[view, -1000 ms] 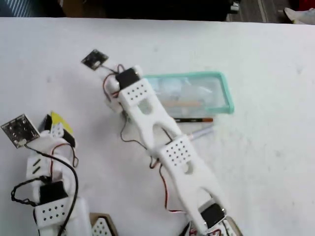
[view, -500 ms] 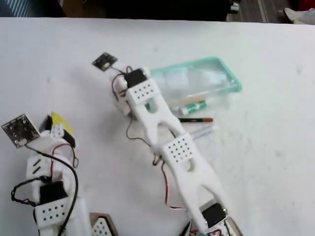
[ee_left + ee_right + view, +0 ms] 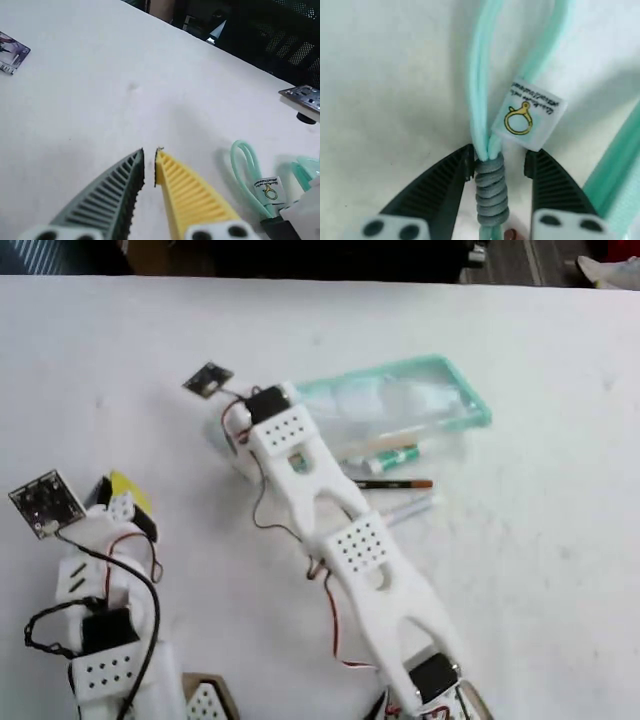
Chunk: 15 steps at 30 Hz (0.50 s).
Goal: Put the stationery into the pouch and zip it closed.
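Note:
The clear pouch [image 3: 400, 400] with a teal rim lies tilted at the table's middle. Its teal cord loop [image 3: 480, 75] carries a white tag [image 3: 527, 117] and a grey coil [image 3: 490, 192]. My right gripper [image 3: 498, 157] is open around that cord at the coil, at the pouch's left end under the right wrist [image 3: 285, 430]. A green-tipped marker [image 3: 385, 455], a black pencil [image 3: 395, 483] and a clear pen [image 3: 410, 507] lie just in front of the pouch. My left gripper [image 3: 149, 152] is shut and holds nothing, well to the left [image 3: 125, 500]. The cord loop [image 3: 247, 167] shows to the right of it.
The right arm [image 3: 365, 560] stretches diagonally from the near edge to the pouch, beside the pens. A small printed card [image 3: 10, 52] lies far off on the white table [image 3: 540, 540]. The table's far edge [image 3: 400, 280] meets a dark background.
The right gripper drew the cord a little rightward and has let go of it. The pouch tilted and its right end swung toward the far side, uncovering the marker. The left arm barely shifted.

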Available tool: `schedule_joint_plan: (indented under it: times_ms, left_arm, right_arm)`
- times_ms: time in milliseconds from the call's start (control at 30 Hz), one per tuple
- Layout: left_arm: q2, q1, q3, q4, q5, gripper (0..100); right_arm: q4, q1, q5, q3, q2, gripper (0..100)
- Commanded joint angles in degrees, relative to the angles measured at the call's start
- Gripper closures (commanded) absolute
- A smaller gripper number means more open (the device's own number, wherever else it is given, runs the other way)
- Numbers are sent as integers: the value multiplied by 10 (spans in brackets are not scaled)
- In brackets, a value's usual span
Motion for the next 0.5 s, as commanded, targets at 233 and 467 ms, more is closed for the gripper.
schedule_joint_plan:
  times_ms: [233,467]
  left_arm:
    - [-12,6,-18,6,0,924]
    - [-12,6,-18,6,0,924]
  right_arm:
    - [15,-1,98,47,-34,850]
    - [16,-1,139,60,-37,943]
